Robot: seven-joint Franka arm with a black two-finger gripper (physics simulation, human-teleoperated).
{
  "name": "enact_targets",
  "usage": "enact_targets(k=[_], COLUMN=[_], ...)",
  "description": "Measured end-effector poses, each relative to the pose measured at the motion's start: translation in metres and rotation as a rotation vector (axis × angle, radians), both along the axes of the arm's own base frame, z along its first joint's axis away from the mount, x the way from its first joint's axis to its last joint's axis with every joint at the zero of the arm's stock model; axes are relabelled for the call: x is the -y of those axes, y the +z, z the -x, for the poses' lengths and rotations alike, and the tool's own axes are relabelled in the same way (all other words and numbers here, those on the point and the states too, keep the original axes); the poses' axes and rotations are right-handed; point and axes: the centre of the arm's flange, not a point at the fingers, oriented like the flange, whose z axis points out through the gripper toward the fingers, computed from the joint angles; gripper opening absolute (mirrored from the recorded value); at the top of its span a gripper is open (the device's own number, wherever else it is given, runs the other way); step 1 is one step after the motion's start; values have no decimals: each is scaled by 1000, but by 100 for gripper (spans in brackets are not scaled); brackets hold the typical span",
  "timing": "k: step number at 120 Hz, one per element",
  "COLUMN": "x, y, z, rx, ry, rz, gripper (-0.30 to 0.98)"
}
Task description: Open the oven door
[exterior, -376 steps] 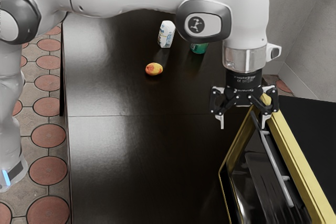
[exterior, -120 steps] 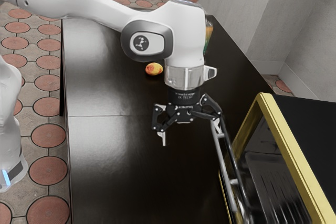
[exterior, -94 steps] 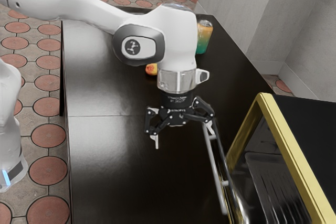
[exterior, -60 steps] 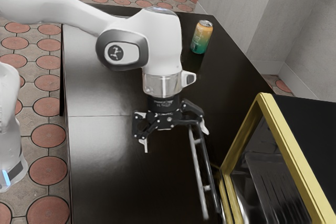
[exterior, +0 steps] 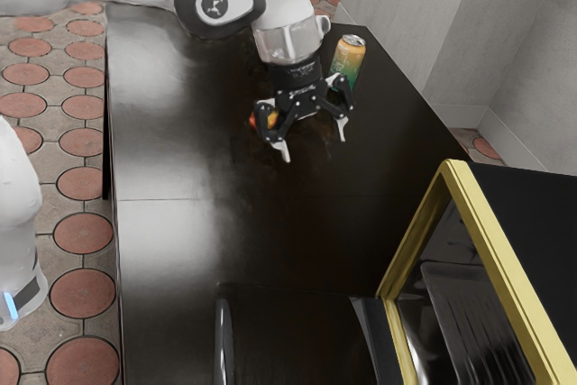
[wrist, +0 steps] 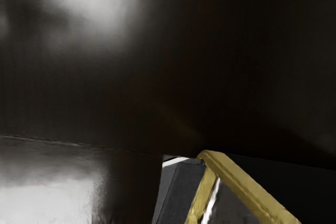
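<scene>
My gripper (exterior: 315, 150) stands open above the dark table in the exterior view, nothing between its fingers, well away from the oven. The oven (exterior: 494, 239), with a yellow frame, is at the exterior view's right. Its door (exterior: 297, 335) stands swung wide open, reaching out from the frame over the table toward the exterior view's left, with the handle (exterior: 224, 335) along its far end. In the wrist view the oven's yellow frame (wrist: 247, 184) and part of the dark door (wrist: 181, 190) appear near the lower edge.
A can (exterior: 348, 60) in orange and green stands just behind the gripper. A red and yellow fruit (exterior: 255, 121) lies beside the gripper, partly covered by it. The dark tabletop (exterior: 171, 259) spreads between the arm's base and the oven.
The door has swung from nearly against the oven frame to wide open. My gripper first moved with it toward the exterior view's left, then away from the handle toward the can and fruit.
</scene>
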Motion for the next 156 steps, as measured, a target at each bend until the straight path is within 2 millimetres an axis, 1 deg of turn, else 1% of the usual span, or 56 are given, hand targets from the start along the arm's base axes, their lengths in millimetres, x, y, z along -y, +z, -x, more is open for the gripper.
enact_targets(k=[2,4,7,10,17,23,27,38,46,68,92,111,156], x=[-19,-36,-62,-80,-103,-117,-122,-127,-131,-139,-145,-146,-145], y=[8,11,6,-2,-16,-30,-40,-64,-72,-75,-79,-83,-86], z=[-9,-16,-28,-36,-42,-41,-39,-35,-32,-27,-26,-25,-24], rx=[-15,-36,-83,-131,-220,-289,-334,-432,-474,-525,-561,-582,-599], ry=[25,52,99,143,228,295,333,416,473,599,704,760,844], rz=[8,11,13,9,-7,-16,-22,-32,-33,-25,-11,-4,14], gripper=[68,68,68,68,69,69,69,69,69,69,69,69,69])
